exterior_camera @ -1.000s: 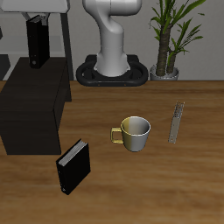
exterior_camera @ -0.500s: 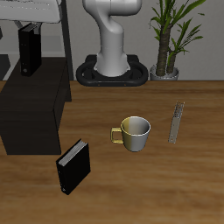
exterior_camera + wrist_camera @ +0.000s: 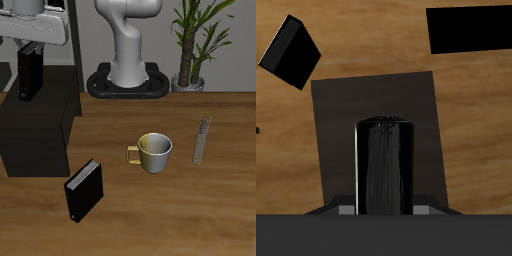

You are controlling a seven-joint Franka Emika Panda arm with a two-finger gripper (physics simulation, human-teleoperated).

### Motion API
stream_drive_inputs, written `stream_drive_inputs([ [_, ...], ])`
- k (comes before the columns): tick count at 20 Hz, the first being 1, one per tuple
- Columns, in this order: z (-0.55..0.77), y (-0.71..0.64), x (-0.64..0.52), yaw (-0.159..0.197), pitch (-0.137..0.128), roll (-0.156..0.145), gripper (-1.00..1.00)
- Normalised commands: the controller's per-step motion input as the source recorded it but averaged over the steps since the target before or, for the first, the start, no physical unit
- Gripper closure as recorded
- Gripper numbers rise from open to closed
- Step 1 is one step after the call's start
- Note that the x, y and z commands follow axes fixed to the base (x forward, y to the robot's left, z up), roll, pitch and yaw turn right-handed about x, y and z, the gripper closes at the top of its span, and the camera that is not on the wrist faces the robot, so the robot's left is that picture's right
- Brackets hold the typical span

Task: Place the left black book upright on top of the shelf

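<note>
Upright, left black book (image 3: 29,72) in jaws, above shelf (image 3: 40,125)

The left black book (image 3: 28,73) is a slim plain black hardcover, standing upright in the air above the shelf (image 3: 40,125), clear of its top. The shelf is a big low matte-black box with a flat top, at the left side of the table, its top (image 3: 374,100) lying under the book (image 3: 384,165).

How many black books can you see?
2. One black book hangs upright in the gripper above the shelf. The other black book stands on the table near the front edge. More could be hidden.
</note>
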Motion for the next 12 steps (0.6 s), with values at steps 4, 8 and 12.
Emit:
stream_drive_inputs([
  [4,0.02,-0.01,-0.01,0.002,-0.011,-0.007,-1.00],
  [8,0.09,0.11,-0.09,0.000,-0.011,0.009,-1.00],
  [12,0.25,0.12,-0.19,0.017,-0.049,-0.007,-1.00],
])
